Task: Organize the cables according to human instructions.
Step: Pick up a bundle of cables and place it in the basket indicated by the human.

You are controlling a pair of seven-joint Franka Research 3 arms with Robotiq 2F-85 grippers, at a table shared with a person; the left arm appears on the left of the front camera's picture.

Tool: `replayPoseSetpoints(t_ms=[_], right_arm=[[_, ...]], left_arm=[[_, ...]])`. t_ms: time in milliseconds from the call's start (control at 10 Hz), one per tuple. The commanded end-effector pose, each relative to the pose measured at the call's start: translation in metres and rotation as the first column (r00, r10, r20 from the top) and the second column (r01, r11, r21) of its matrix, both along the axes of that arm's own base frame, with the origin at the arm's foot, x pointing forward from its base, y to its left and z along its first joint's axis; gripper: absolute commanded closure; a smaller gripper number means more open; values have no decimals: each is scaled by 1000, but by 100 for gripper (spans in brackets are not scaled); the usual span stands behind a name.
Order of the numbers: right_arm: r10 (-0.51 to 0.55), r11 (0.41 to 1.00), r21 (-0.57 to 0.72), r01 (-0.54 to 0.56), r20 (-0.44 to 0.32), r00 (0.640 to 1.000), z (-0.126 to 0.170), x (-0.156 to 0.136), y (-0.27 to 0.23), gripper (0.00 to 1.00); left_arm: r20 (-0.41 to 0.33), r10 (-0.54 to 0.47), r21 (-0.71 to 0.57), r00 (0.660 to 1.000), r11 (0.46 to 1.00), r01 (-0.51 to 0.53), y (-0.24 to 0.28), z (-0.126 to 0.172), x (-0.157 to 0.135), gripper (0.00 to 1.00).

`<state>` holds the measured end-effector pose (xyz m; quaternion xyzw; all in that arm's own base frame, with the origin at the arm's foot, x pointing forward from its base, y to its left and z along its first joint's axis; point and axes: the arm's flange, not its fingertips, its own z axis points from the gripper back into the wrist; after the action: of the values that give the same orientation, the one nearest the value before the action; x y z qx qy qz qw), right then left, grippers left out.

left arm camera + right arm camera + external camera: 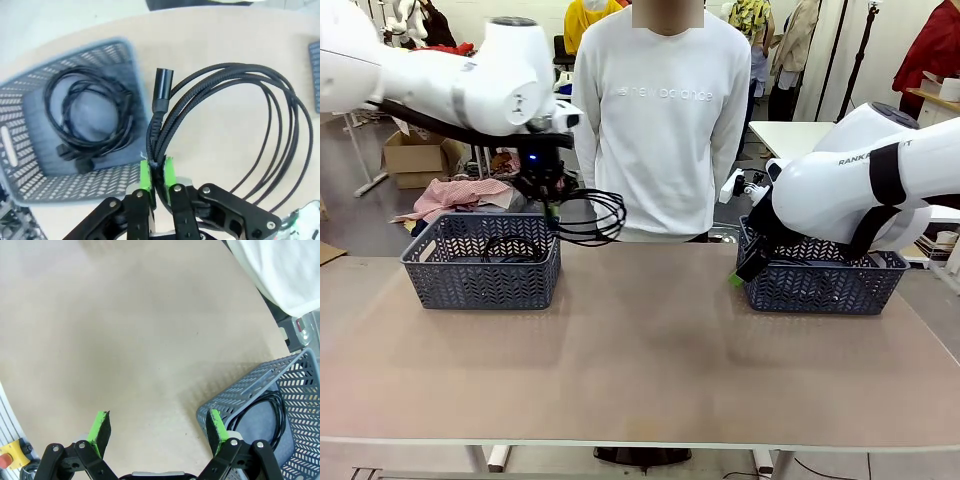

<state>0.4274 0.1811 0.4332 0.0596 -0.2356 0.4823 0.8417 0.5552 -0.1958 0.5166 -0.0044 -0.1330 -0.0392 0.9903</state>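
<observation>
My left gripper (551, 207) (157, 172) is shut on a coiled black cable (592, 217) (235, 120), which hangs in the air just right of the left basket's (482, 262) (30, 165) right rim. Its cylindrical plug end (162, 90) sticks up beside the pinched strands. Inside that left basket lies another coiled cable (85, 117) (505, 250) with plug ends. My right gripper (740, 272) (157, 426) hangs open with nothing between its fingers, at the left corner of the right basket (825, 282) (260, 395). A black cable (267, 415) lies in that basket.
A person in a white sweatshirt (660, 120) stands at the far edge of the table, between the two baskets. The brown tabletop (640, 350) stretches wide and bare in front of the baskets. Boxes and cloth lie on the floor behind the left basket.
</observation>
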Motion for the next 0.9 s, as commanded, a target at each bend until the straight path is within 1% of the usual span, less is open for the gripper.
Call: replayPoseSetpoints(t_ms=[0,100,200,400,500,800], right_arm=[[2,1000,-8,-1,6,1000,1,0,0,0],[2,1000,-8,-1,6,1000,1,0,0,0],[2,1000,-8,-1,6,1000,1,0,0,0],[2,1000,-8,-1,6,1000,1,0,0,0],[2,1000,-8,-1,6,1000,1,0,0,0],[2,1000,-8,-1,6,1000,1,0,0,0]], left_arm=[[10,-13,-48,1000,999,13,35,-6,-9,100],[2,-16,-66,1000,998,16,58,-3,-12,100],[-6,4,-76,1000,997,-4,78,-3,-13,100],[-4,67,-86,998,994,-67,108,-5,-11,100],[2,101,-86,995,991,-100,120,-8,-7,100],[15,133,-100,991,986,-131,146,-22,-4,100]])
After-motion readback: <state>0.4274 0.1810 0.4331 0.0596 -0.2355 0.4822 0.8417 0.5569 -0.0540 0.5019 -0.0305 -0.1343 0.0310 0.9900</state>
